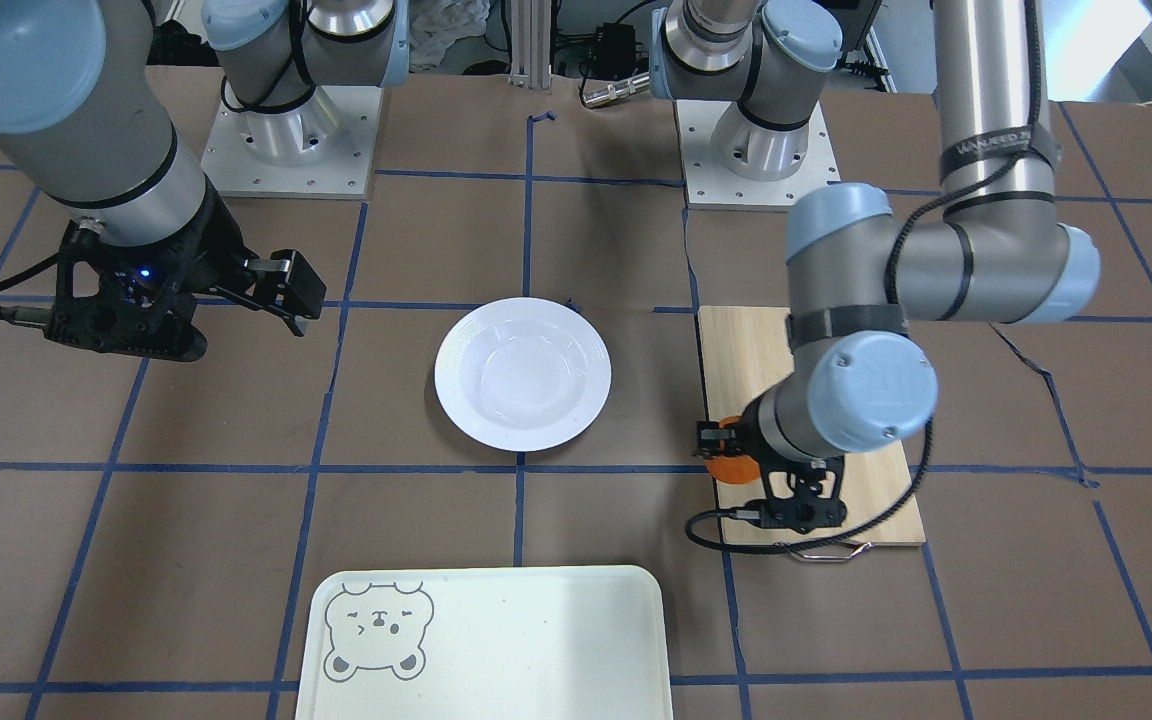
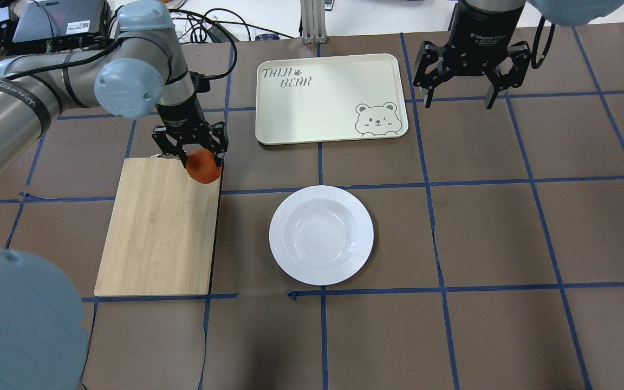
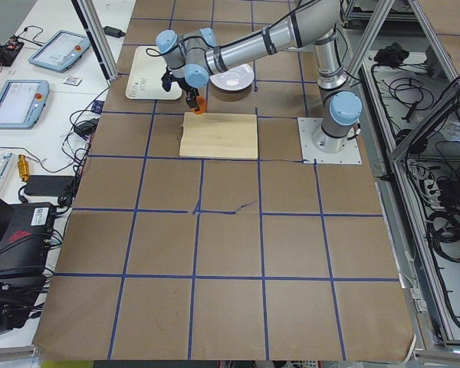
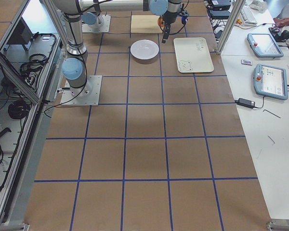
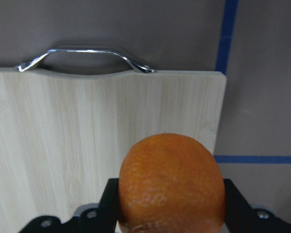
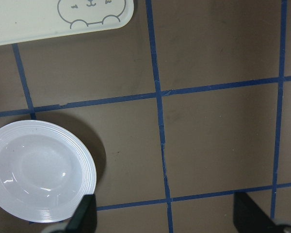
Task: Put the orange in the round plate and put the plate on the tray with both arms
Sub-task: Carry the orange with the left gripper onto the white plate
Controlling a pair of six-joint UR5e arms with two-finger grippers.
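One orange (image 5: 170, 182) is clamped in the left tool (image 2: 201, 158), over the far corner of the bamboo cutting board (image 2: 160, 227) by its metal handle (image 5: 87, 50). It is clear of the wood, not touching it. The round plate (image 2: 363, 238) sits empty mid-tabletop (image 2: 507, 227), well apart from the fruit, with the tray (image 2: 323, 103) beyond it on the far side. The right tool (image 2: 458, 102) hangs spread wide with nothing in it, beside the tray's corner. Risks as I judge them: the fruit is round with dimpled skin and is gripped only at its sides, so a quick swing toward the plate could roll it out. Let it go too high and it may bounce out of the shallow centre. Later, the glossy plate lies flat, so its rim gives you little to pinch. Uneven lifting by the two arms would tilt it and send the orange off. View notes: only the left wrist view shows the grip up close, fruit filling the gap. In the front-facing view the wrist hides most of the fruit. Overhead gives you the full layout of plate, tray and board, which neither wrist view has. The right wrist view shows just the plate, the tray's bear face (image 6: 89, 12) and spread fingertips.
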